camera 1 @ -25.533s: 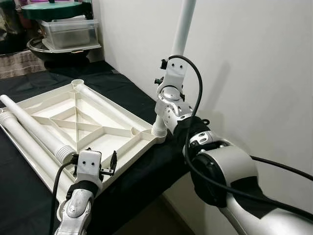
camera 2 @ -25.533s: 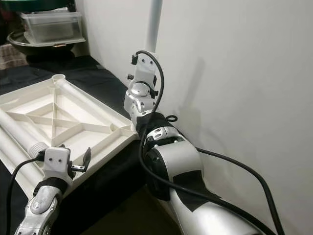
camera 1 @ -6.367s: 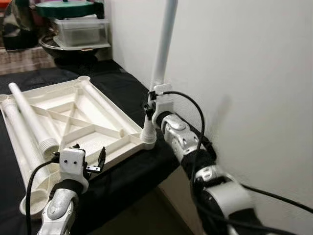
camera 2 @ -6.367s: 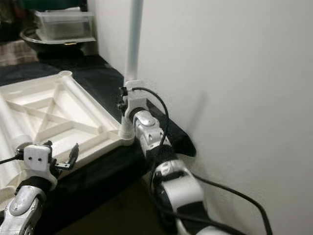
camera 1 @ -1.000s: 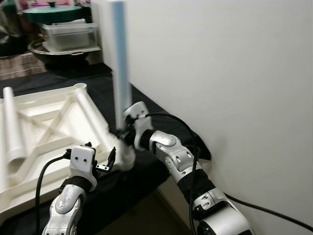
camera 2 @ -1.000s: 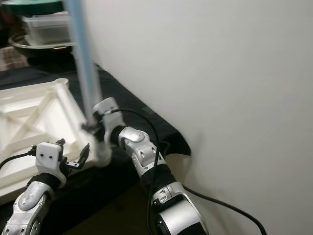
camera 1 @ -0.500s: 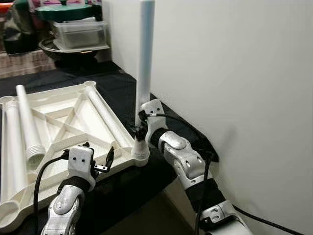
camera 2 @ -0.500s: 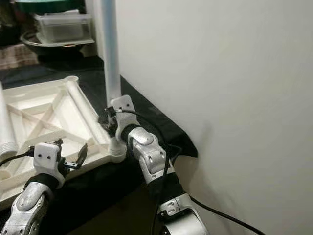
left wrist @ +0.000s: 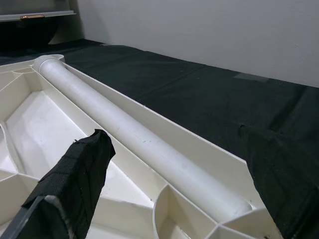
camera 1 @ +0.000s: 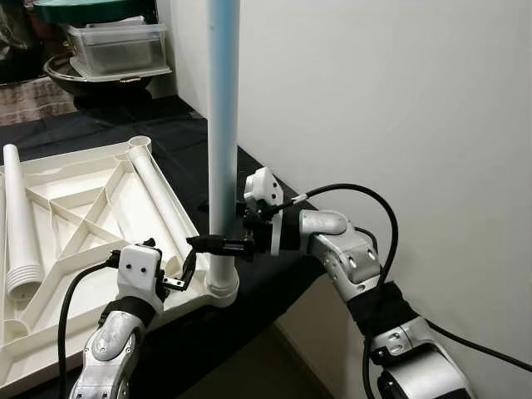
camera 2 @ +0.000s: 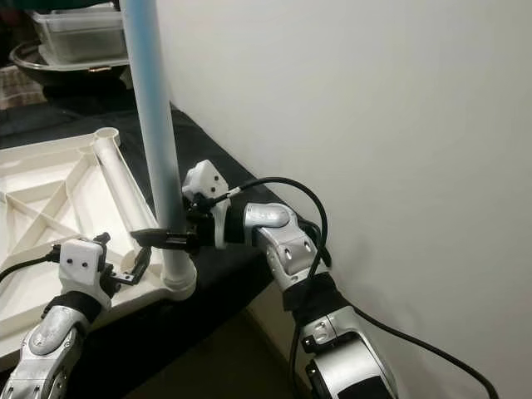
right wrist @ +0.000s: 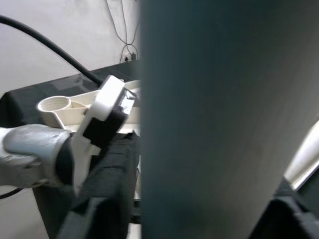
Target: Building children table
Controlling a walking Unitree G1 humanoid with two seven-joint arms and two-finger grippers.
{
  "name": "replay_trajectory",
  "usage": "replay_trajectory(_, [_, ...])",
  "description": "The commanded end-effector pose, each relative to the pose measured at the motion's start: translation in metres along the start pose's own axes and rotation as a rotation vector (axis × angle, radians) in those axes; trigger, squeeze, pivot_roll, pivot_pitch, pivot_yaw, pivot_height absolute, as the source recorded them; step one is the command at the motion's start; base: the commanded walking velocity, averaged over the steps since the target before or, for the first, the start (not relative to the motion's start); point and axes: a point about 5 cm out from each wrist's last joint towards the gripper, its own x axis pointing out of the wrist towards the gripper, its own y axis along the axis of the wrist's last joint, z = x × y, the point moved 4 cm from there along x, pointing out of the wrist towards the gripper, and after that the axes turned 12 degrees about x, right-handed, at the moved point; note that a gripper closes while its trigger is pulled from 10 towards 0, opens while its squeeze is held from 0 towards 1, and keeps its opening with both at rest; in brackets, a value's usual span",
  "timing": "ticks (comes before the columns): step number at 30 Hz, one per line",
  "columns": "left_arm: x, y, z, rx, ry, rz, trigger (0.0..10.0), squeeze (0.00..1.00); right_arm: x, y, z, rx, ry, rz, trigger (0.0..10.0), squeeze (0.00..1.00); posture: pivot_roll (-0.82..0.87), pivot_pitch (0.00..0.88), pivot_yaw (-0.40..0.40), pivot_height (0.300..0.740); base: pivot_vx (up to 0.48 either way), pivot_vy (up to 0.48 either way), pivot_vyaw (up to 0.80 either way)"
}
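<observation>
Tabletop (camera 1: 91,216), white plastic and turned underside up, lies on a black cloth (camera 1: 274,274) that covers the surface beside a pale wall (camera 1: 399,108). One table leg (camera 1: 223,141) stands upright, its lower end seated in the corner socket (camera 1: 221,287) nearest the robot on the wall side. The right claw (camera 1: 218,243) reaches in level from the right, its black fingers (camera 2: 162,238) closed around this leg low on the shaft, just above the socket; in the right wrist view the leg's shaft stands directly between the fingers. The left claw (camera 1: 170,270) hovers just left of the same corner, over the tabletop's rim, with its fingers (left wrist: 75,179) spread apart and holding nothing. A second leg (camera 1: 162,208) lies flat along the tabletop's wall-side edge, running toward the far corner socket (camera 1: 139,143). A third leg (camera 1: 18,220) rests on the underside at the left, ribbed end toward the robot. At the back of the surface a dark round basin (camera 1: 100,83) carries a clear plastic box (camera 1: 116,46) with its lid on; what the box contains cannot be made out. A green round lid (camera 1: 83,8) sits above it at the frame's top.
</observation>
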Motion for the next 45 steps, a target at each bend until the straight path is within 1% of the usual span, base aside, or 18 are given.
replay_trajectory(1, [-0.002,-0.003,0.002,-0.001,-0.005,-0.013,10.0,0.0,0.01,-0.008,0.013,0.047,-0.13,-0.022,0.0,0.0,0.11,0.0,-0.113,0.74,0.0,0.0,0.0])
replay_trajectory(6, [-0.002,-0.004,0.002,0.0,-0.005,-0.015,10.0,0.0,-0.002,-0.014,0.065,0.149,-0.63,0.043,0.0,0.0,0.1,0.0,-0.11,0.74,0.0,0.0,0.0])
replay_trajectory(7, [-0.002,-0.004,0.002,0.0,-0.005,-0.015,10.0,0.0,-0.002,-0.014,0.065,0.149,-0.63,0.043,0.0,0.0,0.1,0.0,-0.11,0.74,0.0,0.0,0.0])
replay_trajectory(10, [-0.002,-0.004,0.002,0.001,-0.007,-0.016,10.0,0.0,-0.045,-0.025,0.092,0.169,-1.029,0.082,0.0,0.0,0.1,0.0,-0.11,0.74,0.0,0.0,0.0])
replay_trajectory(16, [-0.002,-0.005,0.003,-0.003,-0.01,-0.016,10.0,0.0,-0.051,-0.03,0.083,0.146,-1.062,0.097,0.0,0.0,0.09,0.0,-0.104,0.74,0.0,0.0,0.0])
replay_trajectory(17, [-0.001,-0.005,0.005,-0.005,-0.016,-0.017,10.0,0.0,-0.046,-0.032,0.076,0.136,-1.029,0.086,9.1,0.0,0.09,0.0,-0.099,0.74,0.0,0.0,0.0])
replay_trajectory(19, [-0.001,-0.005,0.007,-0.007,-0.021,-0.018,10.0,0.0,-0.041,-0.033,0.071,0.14,-0.998,0.085,10.0,0.0,0.09,0.0,-0.099,0.74,0.0,0.0,0.0])
replay_trajectory(25, [0.0,-0.005,0.009,-0.01,-0.028,-0.017,10.0,0.0,-0.028,-0.021,0.065,0.12,-0.913,0.138,10.0,0.0,0.09,0.0,-0.099,0.74,0.0,0.0,0.0])
replay_trajectory(26, [0.0,-0.005,0.009,-0.011,-0.03,-0.016,10.0,0.0,-0.031,-0.008,0.07,0.1,-0.88,0.175,10.0,1.0,0.08,0.0,-0.095,0.74,0.0,0.0,0.0])
replay_trajectory(30, [0.0,-0.005,0.009,-0.011,-0.031,-0.016,10.0,0.0,-0.033,0.003,0.074,0.082,-0.842,0.188,10.0,1.0,0.08,0.0,-0.099,0.74,0.0,0.0,0.0])
replay_trajectory(32, [0.001,-0.005,0.009,-0.012,-0.03,-0.015,10.0,0.0,-0.025,0.027,0.066,0.038,-0.612,0.208,10.0,0.0,0.08,0.0,-0.104,0.74,0.0,0.0,0.0])
replay_trajectory(33, [0.001,-0.005,0.009,-0.012,-0.03,-0.015,10.0,0.0,-0.025,0.027,0.066,0.038,-0.612,0.208,10.0,0.0,0.08,0.0,-0.104,0.74,0.0,0.0,0.0])
replay_trajectory(36, [0.0,-0.005,0.009,-0.013,-0.028,-0.014,10.0,0.0,-0.015,0.022,0.028,-0.063,-0.157,0.111,10.0,0.0,0.09,0.0,-0.108,0.74,0.0,0.0,0.0])
replay_trajectory(41, [0.0,-0.004,0.008,-0.011,-0.024,-0.011,10.0,0.0,-0.009,-0.013,-0.008,-0.087,0.136,-0.076,10.0,0.0,0.1,0.0,-0.117,0.74,0.0,0.0,0.0])
replay_trajectory(42, [0.0,-0.004,0.008,-0.01,-0.023,-0.011,10.0,0.0,-0.005,-0.018,-0.012,-0.087,0.155,-0.095,9.4,0.0,0.1,0.0,-0.118,0.74,0.0,0.0,0.0])
replay_trajectory(43, [-0.001,-0.004,0.007,-0.009,-0.021,-0.012,10.0,0.0,-0.001,-0.022,-0.013,-0.084,0.154,-0.103,4.1,0.0,0.11,0.0,-0.12,0.74,0.0,0.0,0.0])
replay_trajectory(44, [-0.001,-0.004,0.007,-0.009,-0.021,-0.012,10.0,0.0,-0.001,-0.022,-0.013,-0.084,0.154,-0.103,4.1,0.0,0.11,0.0,-0.12,0.74,0.0,0.0,0.0])
replay_trajectory(45, [-0.001,-0.004,0.007,-0.008,-0.02,-0.013,10.0,0.0,0.003,-0.024,-0.011,-0.064,0.125,-0.104,0.0,0.0,0.11,0.0,-0.119,0.74,0.0,0.0,0.0])
